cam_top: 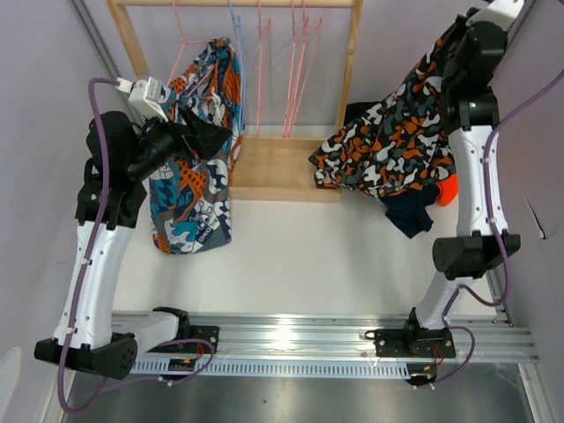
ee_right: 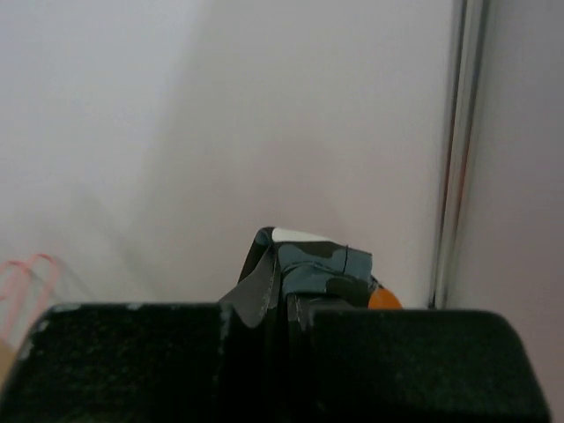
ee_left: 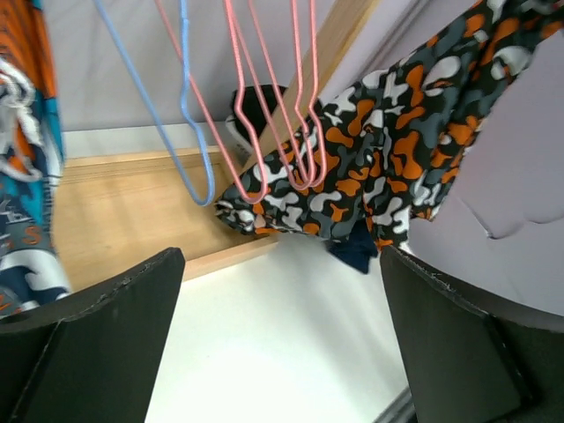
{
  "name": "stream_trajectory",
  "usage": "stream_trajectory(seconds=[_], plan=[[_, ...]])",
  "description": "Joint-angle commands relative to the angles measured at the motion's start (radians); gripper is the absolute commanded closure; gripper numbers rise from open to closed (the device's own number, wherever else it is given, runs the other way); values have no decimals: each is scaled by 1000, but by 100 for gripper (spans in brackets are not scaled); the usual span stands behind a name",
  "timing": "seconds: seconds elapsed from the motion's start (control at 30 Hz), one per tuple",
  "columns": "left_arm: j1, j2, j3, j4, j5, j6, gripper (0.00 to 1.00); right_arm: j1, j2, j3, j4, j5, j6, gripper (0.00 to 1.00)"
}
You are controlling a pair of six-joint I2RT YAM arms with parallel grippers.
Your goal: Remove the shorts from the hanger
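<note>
The teal-orange-white graphic shorts (cam_top: 192, 189) hang from a pink hanger (cam_top: 182, 48) at the left end of the rack, their lower part reaching the table. My left gripper (cam_top: 216, 137) stands open right in front of them, nothing between its fingers (ee_left: 97, 335); these shorts show at the left edge (ee_left: 22, 176). My right gripper (cam_top: 458, 48), raised at the far right, is shut on the camouflage shorts (cam_top: 388, 150), whose fabric (ee_right: 313, 260) pokes up between the jaws. The cloth drapes down onto the rack base.
Empty pink hangers (cam_top: 295, 79) and a blue one (cam_top: 238, 53) dangle from the wooden rack (cam_top: 273, 167). Navy shorts (cam_top: 412, 211), an orange pair (cam_top: 448, 189) and a black pair (cam_top: 357, 112) lie under and beside the camouflage pair. Walls close both sides.
</note>
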Motion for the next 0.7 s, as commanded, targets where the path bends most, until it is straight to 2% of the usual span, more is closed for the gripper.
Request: stream_trajectory(seconds=[0.0,0.07,0.1,0.13,0.2,0.23,0.27,0.33,0.37,0.4,0.47,0.5,0.6,0.67], plan=[[8,1,96,-58,-109,77,1,-43,67,-130,226,-159,103,100],[8,13,166,-86,-158,82,1,-61,134,-161,159,-210,151,100],[8,18,183,-88,-196,88,1,-61,154,-161,108,-214,166,91],[9,33,218,-88,-217,99,1,-61,163,-167,5,-213,186,61],[9,60,284,-89,-259,120,1,-54,100,-362,5,-204,250,32],[11,100,307,-95,-270,128,1,-43,41,-489,125,-195,255,14],[12,126,395,-101,-281,132,1,-16,-102,-747,196,-185,254,1],[23,224,507,-143,-298,151,1,15,-238,-944,304,-173,260,1],[26,255,579,-156,-306,157,1,52,-357,-1016,333,-156,261,1],[31,287,612,-176,-310,171,1,67,-414,-1135,330,-146,286,1],[49,378,699,-193,-318,182,1,107,-531,-1242,321,-141,297,1],[58,409,777,-209,-320,185,1,151,-648,-1335,318,-126,319,1],[107,499,835,-198,-277,168,1,231,-859,-1440,260,-126,343,1],[143,536,850,-187,-234,159,1,268,-937,-1494,202,-124,353,1]])
